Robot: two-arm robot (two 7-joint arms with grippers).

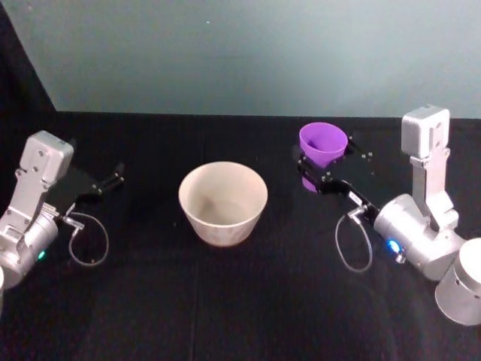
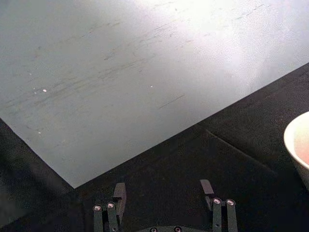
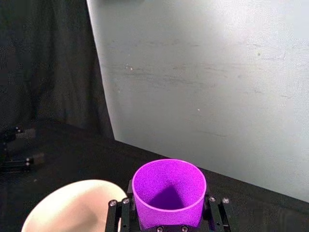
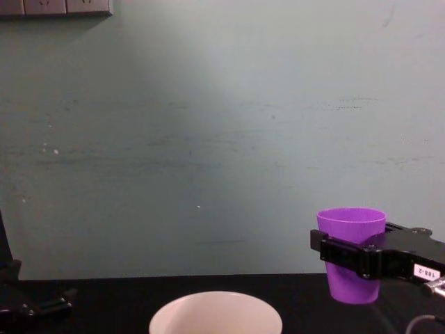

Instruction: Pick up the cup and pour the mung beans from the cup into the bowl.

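Table: a black cloth-covered table (image 1: 225, 308) ran from my near edge back to the wall.

Bowl: a wide round white bowl (image 1: 223, 203) with a plain smooth rim stood upright near the middle of the table, between the two arms. I saw nothing touching it.

Left gripper: the black two-fingered left gripper (image 1: 113, 180) sat low over the cloth at the left side, well apart from the bowl. On its wrist view I saw the fingers (image 2: 119, 193) spread apart with only dark cloth between them.

Right gripper: the black right gripper (image 1: 322, 164) reached in from the right side, beyond the bowl. Its fingers (image 3: 118, 212) were clamped on either flank of the cup, about halfway up the wall.

Cup: a small bright purple plastic cup (image 1: 323, 143), tapered and without a handle, was held upright with its mouth up. It was to the right of the bowl and farther back, and the two were apart. On the chest view its rim stood higher than the bowl's rim. I could not tell whether its base touched the cloth.

Cup contents: on the right wrist view a dark shadow lay at the bottom, and I could not tell what was in there.

Wall: a pale grey-green wall (image 1: 240, 53) with faint scuffs closed off the far edge of the table.
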